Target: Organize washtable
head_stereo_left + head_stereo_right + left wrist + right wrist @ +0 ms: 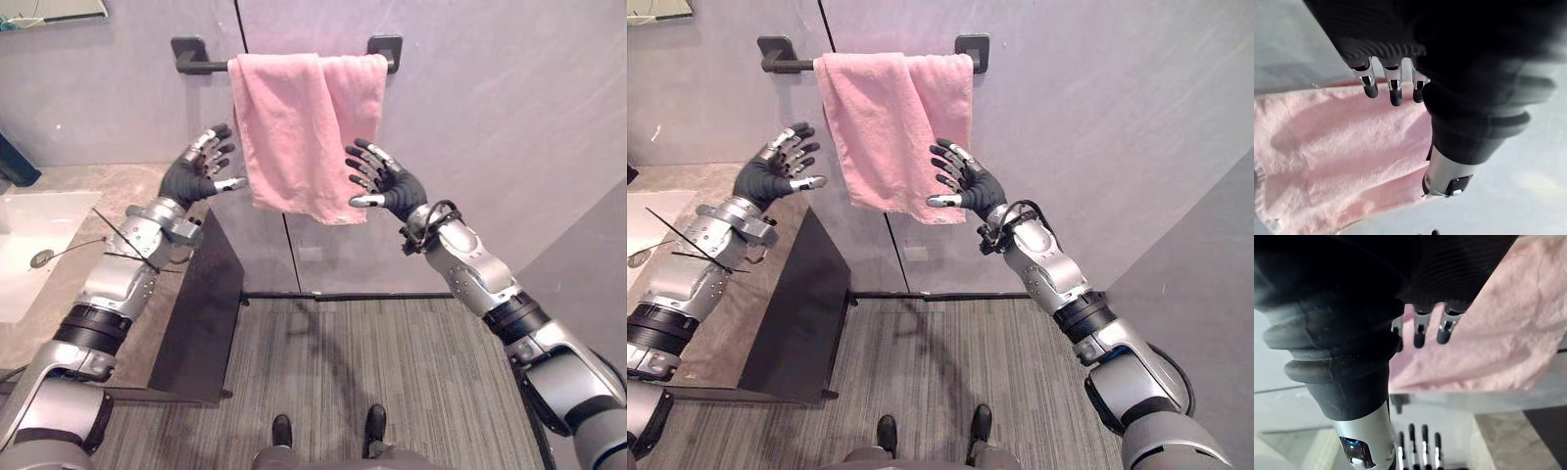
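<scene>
A pink towel hangs folded over a black wall bar, with its lower edge uneven. My left hand is raised just left of the towel, fingers straight and open, a small gap from the cloth. My right hand is up at the towel's lower right corner, open, its fingertips close to or brushing the cloth. The left wrist view has the towel past my fingers. In the right wrist view the towel lies beyond my fingers.
A stone washtable top with a white basin lies at the left, its dark side panel facing the striped floor. Grey wall panels stand behind the towel.
</scene>
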Motion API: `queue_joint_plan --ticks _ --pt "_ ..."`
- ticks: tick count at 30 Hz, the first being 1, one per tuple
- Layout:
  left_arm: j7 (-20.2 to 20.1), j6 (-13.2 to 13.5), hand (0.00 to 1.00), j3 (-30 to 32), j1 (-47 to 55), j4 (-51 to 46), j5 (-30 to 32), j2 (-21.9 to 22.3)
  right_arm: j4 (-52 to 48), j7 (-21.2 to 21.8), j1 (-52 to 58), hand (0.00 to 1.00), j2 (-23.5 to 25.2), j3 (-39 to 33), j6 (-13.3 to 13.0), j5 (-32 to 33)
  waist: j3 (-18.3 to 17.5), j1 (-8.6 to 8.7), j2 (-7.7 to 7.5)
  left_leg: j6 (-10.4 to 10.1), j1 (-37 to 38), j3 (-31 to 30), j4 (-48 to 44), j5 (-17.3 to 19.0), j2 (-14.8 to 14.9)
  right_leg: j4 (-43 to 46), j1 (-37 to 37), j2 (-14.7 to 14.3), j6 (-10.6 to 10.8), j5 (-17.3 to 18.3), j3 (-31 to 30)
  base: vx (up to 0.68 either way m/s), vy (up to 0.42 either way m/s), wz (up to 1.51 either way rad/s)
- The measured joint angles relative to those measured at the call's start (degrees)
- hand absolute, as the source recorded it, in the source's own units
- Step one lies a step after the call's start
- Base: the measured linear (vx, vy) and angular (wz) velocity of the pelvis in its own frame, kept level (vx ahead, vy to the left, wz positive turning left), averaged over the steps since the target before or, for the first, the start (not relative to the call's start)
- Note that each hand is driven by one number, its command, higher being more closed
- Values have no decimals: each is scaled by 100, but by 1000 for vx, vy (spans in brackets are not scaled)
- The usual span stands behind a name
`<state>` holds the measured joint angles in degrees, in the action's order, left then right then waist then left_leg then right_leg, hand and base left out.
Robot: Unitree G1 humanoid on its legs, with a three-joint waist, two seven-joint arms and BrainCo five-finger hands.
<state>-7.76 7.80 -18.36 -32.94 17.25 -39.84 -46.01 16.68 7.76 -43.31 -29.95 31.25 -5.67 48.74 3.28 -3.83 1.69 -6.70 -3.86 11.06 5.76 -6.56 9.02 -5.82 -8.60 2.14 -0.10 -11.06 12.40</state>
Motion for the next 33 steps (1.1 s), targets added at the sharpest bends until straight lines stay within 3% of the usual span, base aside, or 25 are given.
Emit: queue_joint_plan --ticks 5,11,19,26,33 --pt "64 1 0 -471 -976 532 -5 292 290 -15 -661 0 75 450 -1 -216 -2 -16 -4 -36 -311 11 -35 -105 -1 20 -312 5 10 -102 23 -7 21 0" --pt "178 -4 0 -653 -2371 1568 -78 515 813 -160 -1460 0 602 533 0 -219 36 -3 -8 0 -663 67 -39 -165 -7 23 -694 6 -66 -214 1 -32 54 -5" --pt "291 -6 0 -815 -3780 2306 -185 693 981 -352 -2551 0 970 533 -23 -225 520 -17 -10 1 -1057 164 -40 -203 -4 25 -1134 4 -83 -313 -62 -48 65 -4" --pt "339 -3 0 -175 -4493 2641 -225 931 1147 -688 -3352 0 1113 420 -74 -212 854 -51 -14 1 -1348 318 -41 -202 8 136 -1531 27 -71 -327 -163 -23 69 -8" --pt "404 0 0 339 -4525 2728 -220 1157 1149 -815 -3511 0 1163 272 -80 -140 1000 -99 -15 12 -1422 437 -41 -186 15 264 -1719 33 -67 -328 -220 -3 59 -6"
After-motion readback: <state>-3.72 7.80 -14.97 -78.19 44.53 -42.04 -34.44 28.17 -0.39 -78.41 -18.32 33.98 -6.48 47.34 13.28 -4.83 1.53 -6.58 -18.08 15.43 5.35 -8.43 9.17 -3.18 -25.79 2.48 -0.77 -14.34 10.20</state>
